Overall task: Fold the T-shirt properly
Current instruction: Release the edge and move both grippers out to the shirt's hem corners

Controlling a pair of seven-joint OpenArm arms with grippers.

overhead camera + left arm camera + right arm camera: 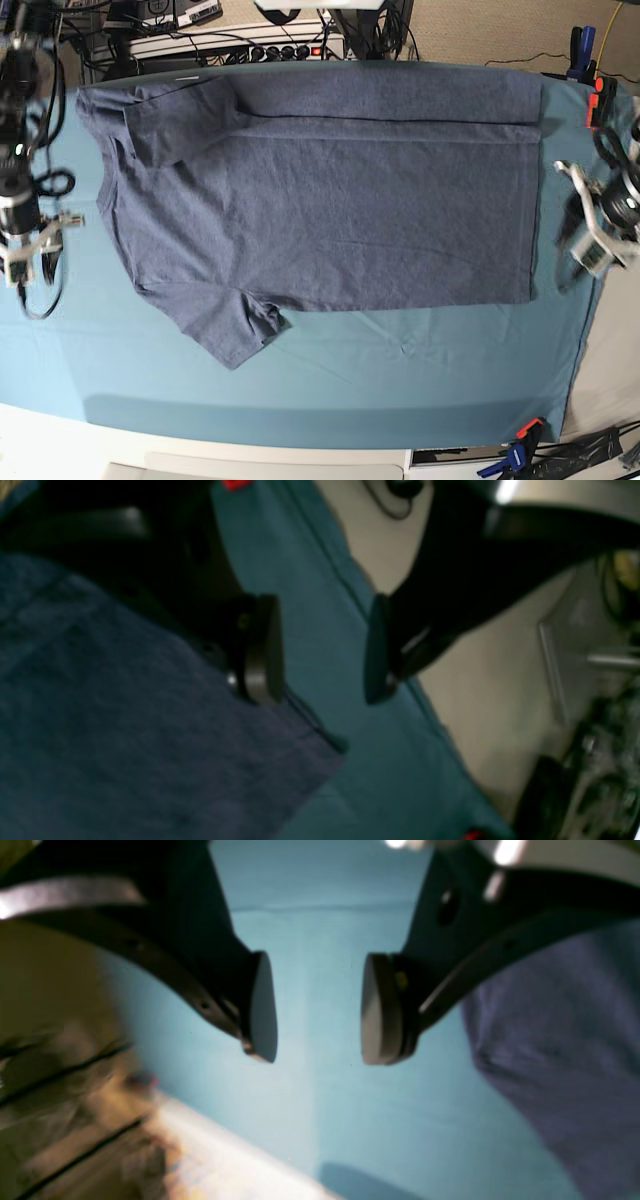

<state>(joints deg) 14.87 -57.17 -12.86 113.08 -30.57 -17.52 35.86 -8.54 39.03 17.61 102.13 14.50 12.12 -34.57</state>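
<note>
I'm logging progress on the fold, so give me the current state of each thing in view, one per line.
T-shirt: lying flat on the cloth, far long edge folded over, near sleeve sticking out, not held.
Left gripper: open, empty, over the cloth beside the shirt's edge.
Right gripper: open, empty, over bare cloth.
Teal table cloth: spread over the table, clamped at its edge.

- Black, curved fingers with flat, rounded grey pads (262,1005) are seen on the right hand (317,1007).
- Matching black fingers are seen on the left hand (325,647).
</note>
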